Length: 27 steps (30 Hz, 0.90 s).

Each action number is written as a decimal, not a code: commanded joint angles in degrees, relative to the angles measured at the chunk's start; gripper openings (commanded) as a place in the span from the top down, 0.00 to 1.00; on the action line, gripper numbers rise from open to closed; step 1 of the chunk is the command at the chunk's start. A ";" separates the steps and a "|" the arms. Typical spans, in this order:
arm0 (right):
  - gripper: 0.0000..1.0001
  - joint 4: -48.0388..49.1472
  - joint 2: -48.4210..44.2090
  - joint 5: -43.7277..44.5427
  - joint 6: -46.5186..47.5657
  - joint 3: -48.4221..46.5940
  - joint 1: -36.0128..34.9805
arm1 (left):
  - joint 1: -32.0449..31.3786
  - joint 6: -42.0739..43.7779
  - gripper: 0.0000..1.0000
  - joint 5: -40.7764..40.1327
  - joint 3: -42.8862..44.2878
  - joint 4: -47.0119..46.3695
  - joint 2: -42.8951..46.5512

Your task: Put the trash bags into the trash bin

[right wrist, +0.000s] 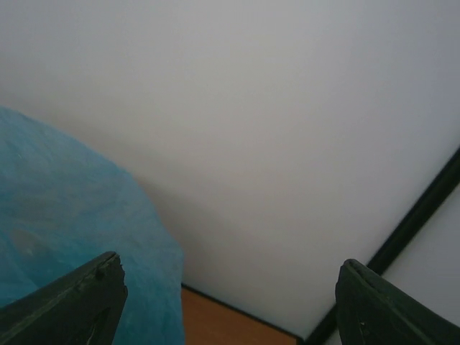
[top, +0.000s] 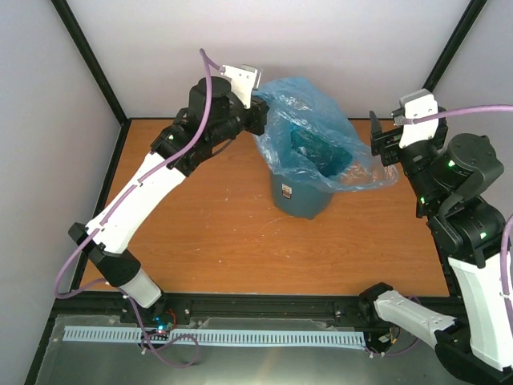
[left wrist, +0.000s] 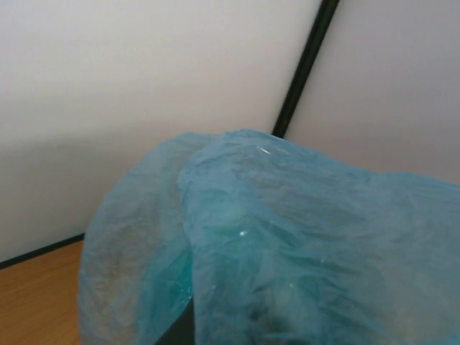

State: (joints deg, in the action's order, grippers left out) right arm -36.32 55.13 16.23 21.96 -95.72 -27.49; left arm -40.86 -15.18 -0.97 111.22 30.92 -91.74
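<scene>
The dark teal trash bin (top: 300,199) stands upright mid-table at the back. The light-blue trash bag (top: 313,120) is spread over its mouth, part sunk inside, part billowing above the rim and hanging out to the right. My left gripper (top: 260,116) is at the bag's raised left edge and looks shut on the film. Its fingers are hidden in the left wrist view, which the bag (left wrist: 302,244) fills. My right gripper (top: 383,144) is open and empty, just right of the bag's overhang. In the right wrist view its fingers (right wrist: 72,305) stand wide apart, with the bag (right wrist: 65,215) at the left.
The orange wooden table (top: 224,241) is boxed in by white walls with black frame posts (left wrist: 305,65) at the back corners. A metal rail (top: 216,337) runs along the near edge by the arm bases.
</scene>
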 commanded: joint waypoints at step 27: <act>0.34 -33.04 -3.24 -55.46 18.69 8.47 10.96 | 0.34 -5.89 0.99 15.60 3.17 -3.53 -1.39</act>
State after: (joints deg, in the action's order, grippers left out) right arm -65.80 53.52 -34.76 35.00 -89.67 -16.84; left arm -40.86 -19.25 14.57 109.47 28.32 -91.83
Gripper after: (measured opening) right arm 0.638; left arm 0.010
